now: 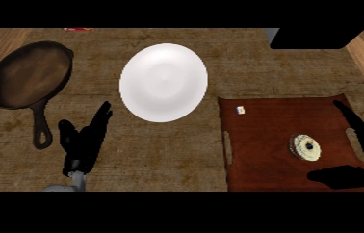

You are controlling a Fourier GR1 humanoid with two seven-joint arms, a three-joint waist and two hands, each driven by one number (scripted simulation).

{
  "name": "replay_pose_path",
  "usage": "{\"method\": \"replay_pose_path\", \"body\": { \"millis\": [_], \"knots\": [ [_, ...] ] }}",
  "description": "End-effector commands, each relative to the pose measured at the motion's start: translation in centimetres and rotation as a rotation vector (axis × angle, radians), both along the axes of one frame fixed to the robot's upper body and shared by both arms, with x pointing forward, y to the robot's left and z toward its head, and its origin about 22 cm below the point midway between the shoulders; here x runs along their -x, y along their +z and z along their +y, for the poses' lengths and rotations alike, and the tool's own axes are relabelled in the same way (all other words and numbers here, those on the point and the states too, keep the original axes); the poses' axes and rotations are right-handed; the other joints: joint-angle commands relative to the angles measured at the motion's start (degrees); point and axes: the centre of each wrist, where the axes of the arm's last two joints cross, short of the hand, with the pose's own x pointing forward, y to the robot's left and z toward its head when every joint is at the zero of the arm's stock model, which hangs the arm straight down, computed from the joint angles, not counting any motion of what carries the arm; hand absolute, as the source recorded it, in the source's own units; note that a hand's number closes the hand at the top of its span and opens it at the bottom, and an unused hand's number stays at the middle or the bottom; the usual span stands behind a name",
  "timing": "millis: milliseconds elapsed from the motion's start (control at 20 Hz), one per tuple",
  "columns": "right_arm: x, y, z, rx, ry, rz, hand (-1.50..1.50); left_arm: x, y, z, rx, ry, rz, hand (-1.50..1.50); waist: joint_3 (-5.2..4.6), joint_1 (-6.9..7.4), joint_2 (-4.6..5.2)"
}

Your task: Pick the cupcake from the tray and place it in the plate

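A small cupcake (305, 147) with pale frosting and a dark centre lies on the reddish-brown tray (266, 140) at the right. The white plate (163, 83) sits on the counter left of the tray, with nothing on it. My right hand (340, 175) is at the tray's lower right, open: its thumb lies below the cupcake and a straight finger (347, 112) reaches up along the tray's right edge, and the cupcake sits just left of the gap, untouched. Lower left of the plate, my left hand (84, 141) rests open with fingers pointing up.
A dark cast-iron skillet (32, 75) lies at the far left, handle pointing toward me beside my left hand. A black object (316, 38) sits at the counter's top right. A small white tag (241, 110) lies on the tray's upper left.
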Motion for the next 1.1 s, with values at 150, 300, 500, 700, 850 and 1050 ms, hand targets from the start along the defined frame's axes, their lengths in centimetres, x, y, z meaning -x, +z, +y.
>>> {"method": "replay_pose_path", "body": {
  "millis": [150, 300, 500, 700, 850, 1050],
  "knots": [
    [-1.3, -1.1, 1.8, 0.071, -0.014, 0.016, -1.5, -0.1, -0.1, 1.4, 0.029, -0.008, 0.038, 0.0, -0.28, -0.02, 0.28],
    [-0.6, -1.8, 1.5, 0.114, -0.033, 0.059, -1.5, 0.5, -1.0, 0.0, 0.011, -0.002, 0.054, 0.0, -0.28, -0.16, 0.24],
    [-2.8, -1.5, 0.9, 0.128, -0.067, 0.055, -1.5, 0.8, -0.3, 0.6, 0.005, -0.005, 0.043, 0.0, -0.27, 0.07, 0.26],
    [-3.5, -3.3, 0.5, 0.106, -0.045, 0.086, -1.5, 0.5, -1.1, 1.0, 0.017, -0.009, 0.039, 0.0, -0.27, -0.05, 0.27],
    [-4.0, -4.6, 2.2, 0.109, -0.017, 0.111, -1.5, 2.0, -2.1, -0.5, 0.005, -0.019, 0.047, 0.0, -0.27, 0.16, 0.28],
    [-3.5, -7.3, 2.3, 0.124, -0.002, 0.151, -1.5, 0.4, -1.5, -1.0, 0.001, -0.031, 0.051, 0.0, -0.26, 0.02, 0.3]
  ]
}}
